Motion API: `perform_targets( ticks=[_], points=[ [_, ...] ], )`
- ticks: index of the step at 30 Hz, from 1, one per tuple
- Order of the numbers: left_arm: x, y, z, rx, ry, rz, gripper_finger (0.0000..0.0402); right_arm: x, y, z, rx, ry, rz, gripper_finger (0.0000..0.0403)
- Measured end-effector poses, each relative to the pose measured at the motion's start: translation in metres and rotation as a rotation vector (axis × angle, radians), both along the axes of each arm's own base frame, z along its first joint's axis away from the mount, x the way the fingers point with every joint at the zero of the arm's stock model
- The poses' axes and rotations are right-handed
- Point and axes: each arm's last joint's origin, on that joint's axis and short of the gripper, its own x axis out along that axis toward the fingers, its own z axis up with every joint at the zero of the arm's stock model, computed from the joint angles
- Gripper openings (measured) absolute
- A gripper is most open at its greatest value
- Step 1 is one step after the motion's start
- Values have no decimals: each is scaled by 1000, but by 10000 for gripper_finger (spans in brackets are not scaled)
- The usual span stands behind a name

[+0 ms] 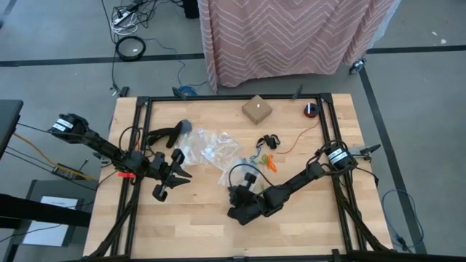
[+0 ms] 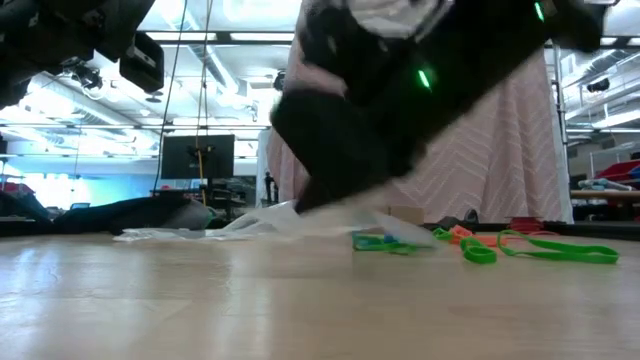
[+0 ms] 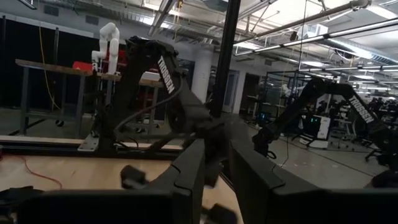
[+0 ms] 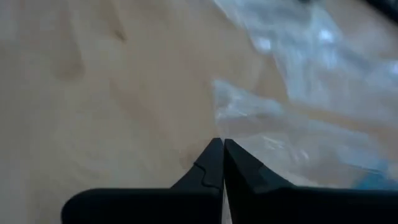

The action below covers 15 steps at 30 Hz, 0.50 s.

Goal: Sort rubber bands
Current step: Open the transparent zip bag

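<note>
From above, the rubber bands (image 1: pixel 265 156) are seen loose on the table (image 1: pixel 320 218) beside the clear bags (image 1: pixel 211 148); the left gripper (image 1: pixel 171 175) is parked half-open. Down low, green bands (image 2: pixel 540 247) look floppy and featherlight, so they'd probably be best pinched at a raised loop. In the right wrist view, the right gripper (image 4: pixel 222 144) is clamped tight at the bag edge, the plastic visibly caught.

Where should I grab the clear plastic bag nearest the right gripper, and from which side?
Probably the clear plastic bag's loose corner nearest the right gripper, approached low from the bare wood side. That corner lies flat and thin on the table, so a shallow pinch suits it.
</note>
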Motion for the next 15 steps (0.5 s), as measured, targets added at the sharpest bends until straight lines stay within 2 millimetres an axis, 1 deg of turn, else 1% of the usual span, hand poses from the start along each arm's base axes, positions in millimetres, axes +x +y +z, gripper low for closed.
perform_targets(
  ticks=[3, 9, 12, 15],
  points=[
    [0, 0, 0, 4, -1, 1, 83, 12, 11, 24, -30, -42, 51, 0],
    [0, 0, 0, 28, -13, 14, 83, 26, 32, 73, -150, -129, 88, 0],
    [0, 0, 1, 48, -20, 19, 83, 31, 39, 97, -201, -169, 84, 0],
    [0, 0, 1, 54, -22, 17, 83, 34, 40, 114, -235, -201, 56, 0]
  ],
)
